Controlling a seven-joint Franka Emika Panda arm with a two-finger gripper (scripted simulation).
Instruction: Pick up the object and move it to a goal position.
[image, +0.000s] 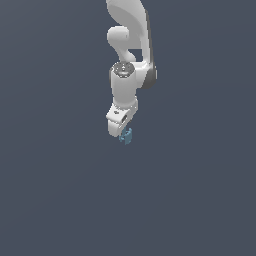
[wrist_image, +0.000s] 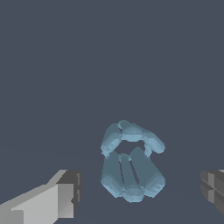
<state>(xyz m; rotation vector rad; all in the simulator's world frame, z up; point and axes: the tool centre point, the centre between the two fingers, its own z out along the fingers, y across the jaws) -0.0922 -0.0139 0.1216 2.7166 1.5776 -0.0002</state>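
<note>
The object (wrist_image: 130, 162) is a small teal-blue hollow piece of two facing curved, bumpy rows with a gap between them, lying on the dark grey floor. In the wrist view it shows between my two fingers (wrist_image: 65, 194), which stand wide apart on either side without touching it. My gripper (wrist_image: 140, 190) is open above it. In the exterior view the object (image: 126, 135) shows just below the white gripper hand (image: 121, 131), partly hidden by it. No goal marker is visible.
The white arm (image: 131, 45) reaches down from the top of the exterior view. A plain dark grey surface (image: 60, 190) fills the rest of both views.
</note>
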